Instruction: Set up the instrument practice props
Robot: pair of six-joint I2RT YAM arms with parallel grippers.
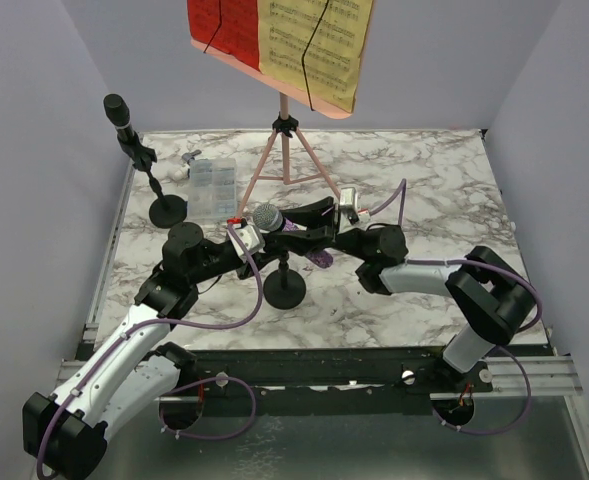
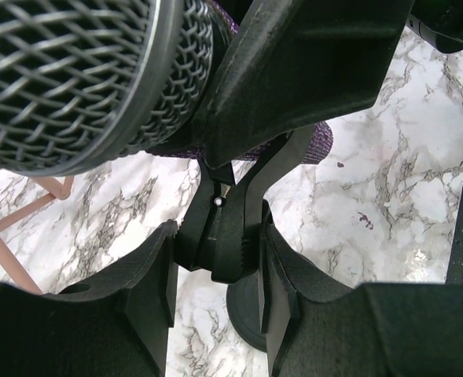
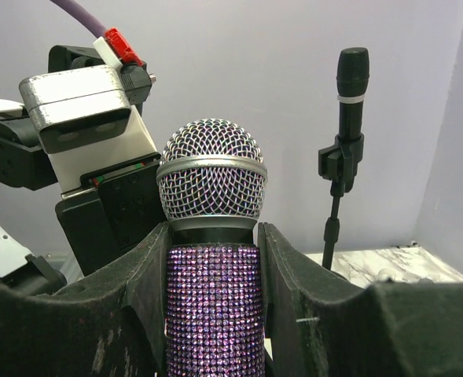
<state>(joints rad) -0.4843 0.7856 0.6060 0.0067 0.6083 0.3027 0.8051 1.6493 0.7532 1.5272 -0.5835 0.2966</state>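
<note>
Top external view: pink music rack [image 1: 284, 105] stands on thin tripod legs at the far edge of the marble table [image 1: 424, 180], with a red sheet [image 1: 224, 25] and a yellow sheet [image 1: 314, 45] side by side on it.
Black microphone [image 1: 121, 112]: upright in the far-left holder [image 1: 167, 209], just beside the clear box [image 1: 212, 187].
Purple glitter microphone [image 1: 269, 217]: mid-table, off the surface, lying roughly level with its mesh head to the left, across the top of the second holder [image 1: 286, 288]. I cannot tell whether it is seated in the clip.
Right gripper [image 3: 213, 251]: fingers pinching the glitter body just below the head.
Left gripper [image 2: 218, 259]: fingers pressed on either side of the second holder's neck joint, with the round base on the table below.
</note>
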